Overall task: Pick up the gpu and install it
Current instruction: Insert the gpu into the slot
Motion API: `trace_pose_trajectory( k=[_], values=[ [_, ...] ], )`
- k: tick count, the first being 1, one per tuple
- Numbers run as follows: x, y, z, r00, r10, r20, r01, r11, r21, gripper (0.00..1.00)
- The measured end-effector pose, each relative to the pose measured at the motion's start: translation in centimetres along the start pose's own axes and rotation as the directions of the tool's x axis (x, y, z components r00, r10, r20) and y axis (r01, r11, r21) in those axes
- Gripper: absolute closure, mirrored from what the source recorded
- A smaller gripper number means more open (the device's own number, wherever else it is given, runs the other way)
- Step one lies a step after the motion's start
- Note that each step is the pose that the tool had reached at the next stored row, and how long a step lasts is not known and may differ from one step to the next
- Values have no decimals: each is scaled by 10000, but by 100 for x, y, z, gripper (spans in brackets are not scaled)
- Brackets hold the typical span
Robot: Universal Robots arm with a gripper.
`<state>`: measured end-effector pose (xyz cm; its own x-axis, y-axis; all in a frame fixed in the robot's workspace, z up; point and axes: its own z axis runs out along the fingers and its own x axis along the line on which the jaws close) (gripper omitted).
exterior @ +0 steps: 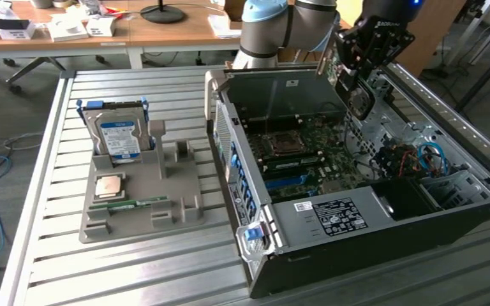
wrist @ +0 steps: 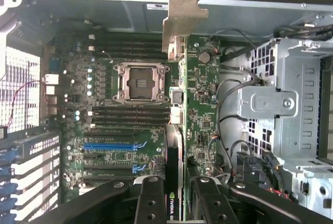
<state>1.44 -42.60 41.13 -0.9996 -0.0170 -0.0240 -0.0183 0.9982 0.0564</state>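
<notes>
The gripper (wrist: pixel 177 200) is clamped on the gpu (wrist: pixel 174 156), with one black finger (wrist: pixel 151 203) on each face of the card. The card is held on edge above the open computer case (exterior: pixel 347 255), its silver end bracket (wrist: pixel 184 18) pointing towards the case's back wall. It hangs over the motherboard (wrist: pixel 104 130), beside the empty processor socket (wrist: pixel 141 82), and I cannot tell if it touches a slot. In the exterior view the case lies on its side along the right edge of the slatted metal table (exterior: pixel 143 268). A grey tray (exterior: pixel 134 220) near the table's left edge carries a hard drive (exterior: pixel 119 137), a processor (exterior: pixel 109 186) and a memory stick (exterior: pixel 130 204).
</notes>
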Motion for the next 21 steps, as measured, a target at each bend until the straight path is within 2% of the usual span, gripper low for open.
trace_pose_trajectory(
  k=[5,10,15,21],
  values=[
    [0,0,1,9972,-742,-42,742,9972,-4,74],
    [0,0,2,9884,-1518,-89,1518,9884,12,74],
    [0,0,3,9719,-2350,-139,2350,9720,17,74],
    [0,0,4,9443,-3284,-207,3286,9445,48,74]
  ],
)
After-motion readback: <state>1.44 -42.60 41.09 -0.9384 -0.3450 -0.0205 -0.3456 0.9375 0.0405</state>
